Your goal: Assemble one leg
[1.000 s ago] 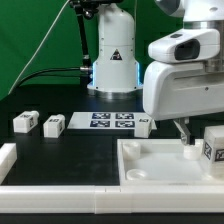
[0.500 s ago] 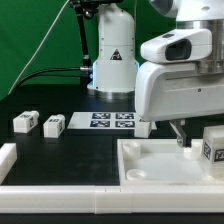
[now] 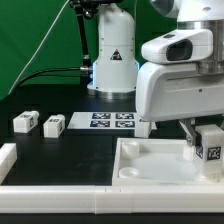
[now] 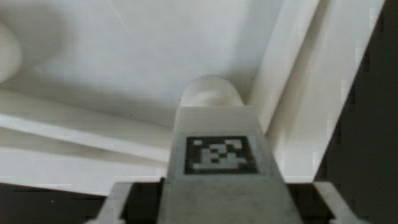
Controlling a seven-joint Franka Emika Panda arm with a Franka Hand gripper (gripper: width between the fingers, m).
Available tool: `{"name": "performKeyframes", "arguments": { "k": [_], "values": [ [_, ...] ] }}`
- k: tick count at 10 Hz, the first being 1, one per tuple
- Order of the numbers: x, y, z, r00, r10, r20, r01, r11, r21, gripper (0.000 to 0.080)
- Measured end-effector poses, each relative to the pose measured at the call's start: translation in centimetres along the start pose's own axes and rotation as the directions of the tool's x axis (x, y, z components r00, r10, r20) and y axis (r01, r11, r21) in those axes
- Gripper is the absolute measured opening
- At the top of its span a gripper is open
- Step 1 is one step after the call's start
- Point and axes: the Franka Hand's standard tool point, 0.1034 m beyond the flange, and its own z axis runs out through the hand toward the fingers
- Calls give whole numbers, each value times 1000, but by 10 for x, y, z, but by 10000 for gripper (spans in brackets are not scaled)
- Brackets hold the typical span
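The leg [image 3: 209, 146] is a small block of smooth white plastic with squared sides. One flat face carries a black-and-white square tag, and in the wrist view a separate small white cylinder in the tray shows beyond it. It is held in the gripper [image 4: 217, 200]: the jaws are closed on it, with a grey finger [image 4: 128, 202] pressed flat against each side. It stands upright in a corner of the large white tray-like part [image 3: 150, 172], near the exterior view's right edge.

The tray is matte white, with raised rims and softly moulded ridges and hollows. In the wrist view these show as long pale ribs running under the leg.

On the black table [image 3: 80, 150], well apart toward the exterior view's left, two more tagged white blocks [image 3: 25, 122] [image 3: 53, 125] stand side by side. The marker board [image 3: 112, 122] — thin, flat and printed with square tags — lies between them and a third block [image 3: 143, 126], which sits just beside its end.
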Motion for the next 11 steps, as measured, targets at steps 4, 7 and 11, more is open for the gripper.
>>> {"name": "performKeyframes", "arguments": {
  "k": [4, 7, 11],
  "values": [
    [0, -3, 1, 973, 230, -3, -230, 973, 9, 291],
    [-3, -12, 3, 816, 577, -16, -577, 817, 24, 292],
    [-4, -12, 3, 335, 942, 9, -942, 334, 32, 292]
  ]
}}
